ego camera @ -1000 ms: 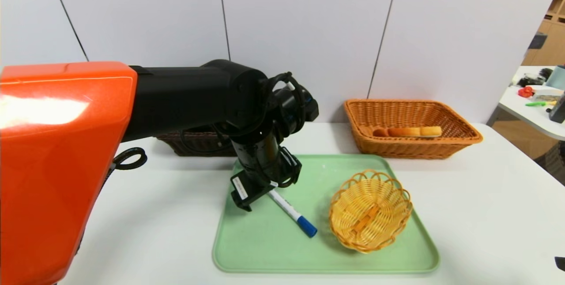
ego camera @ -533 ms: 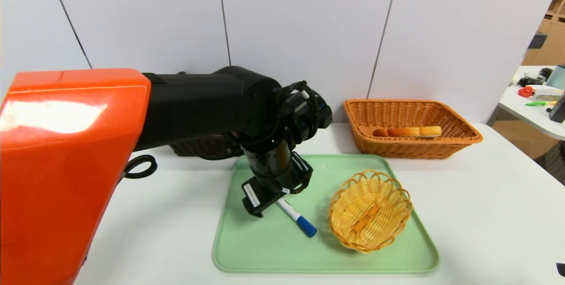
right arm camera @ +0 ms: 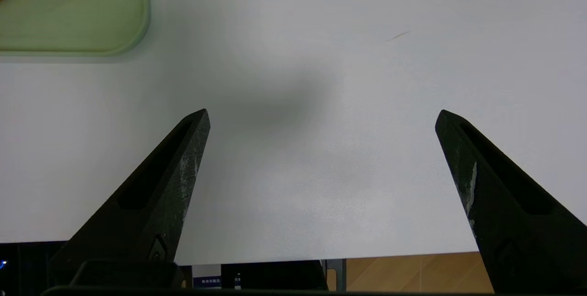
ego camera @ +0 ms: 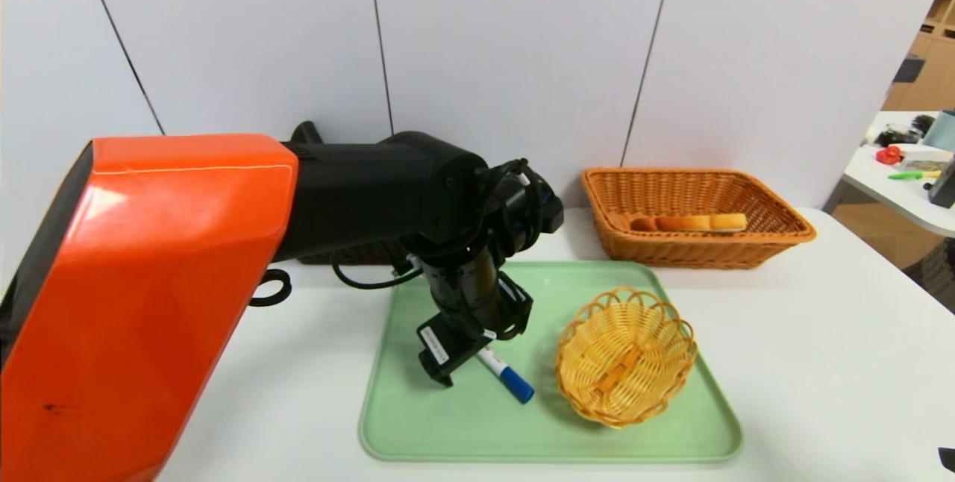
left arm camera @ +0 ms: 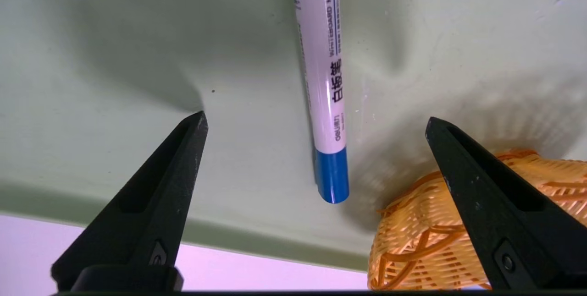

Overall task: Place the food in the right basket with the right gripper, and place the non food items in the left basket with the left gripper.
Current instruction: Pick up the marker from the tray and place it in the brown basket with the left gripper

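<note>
The left gripper hung low over the green tray, its 2 fingers spread wide apart with the marker lying between them and touched by neither. In the head view the gripper covered the marker's white end, so only a short stretch of barrel and the blue cap showed; the wrist view cut off the far end of the barrel at the picture's edge. The marker lay flat on the tray, its cap pointing toward the small yellow basket, which stood just beside it on the same tray. One finger blocked part of that basket in the wrist view. The left arm filled much of the head view and hid nearly all of the dark left basket behind it, leaving only a strip of weave. The orange right basket stood past the tray's far right corner with a bread stick inside. The right gripper hovered over bare white table near a corner of the tray, its fingers also held wide apart around nothing; in the head view only a dark sliver of it showed at the lower right edge.
</note>
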Controlling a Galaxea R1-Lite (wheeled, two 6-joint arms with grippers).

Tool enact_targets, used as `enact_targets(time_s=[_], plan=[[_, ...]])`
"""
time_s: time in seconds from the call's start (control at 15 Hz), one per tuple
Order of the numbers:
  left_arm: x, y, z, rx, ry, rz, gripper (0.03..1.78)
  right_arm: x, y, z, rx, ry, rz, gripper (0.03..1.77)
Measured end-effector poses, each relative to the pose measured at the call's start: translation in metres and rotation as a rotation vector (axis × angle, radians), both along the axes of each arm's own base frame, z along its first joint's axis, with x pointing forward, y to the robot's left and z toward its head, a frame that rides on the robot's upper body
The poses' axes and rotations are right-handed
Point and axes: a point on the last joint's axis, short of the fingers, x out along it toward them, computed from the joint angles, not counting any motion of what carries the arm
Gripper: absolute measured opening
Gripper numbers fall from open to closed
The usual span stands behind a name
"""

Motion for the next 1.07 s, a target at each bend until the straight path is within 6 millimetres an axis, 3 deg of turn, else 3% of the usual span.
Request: enact_targets(time_s=[1.07], plan=[[0.002, 0.006, -0.015, 0.135, 0.039, -0.133, 1.69, 0.002, 0.000, -0.005, 0.010, 0.028, 0.012, 1.70]])
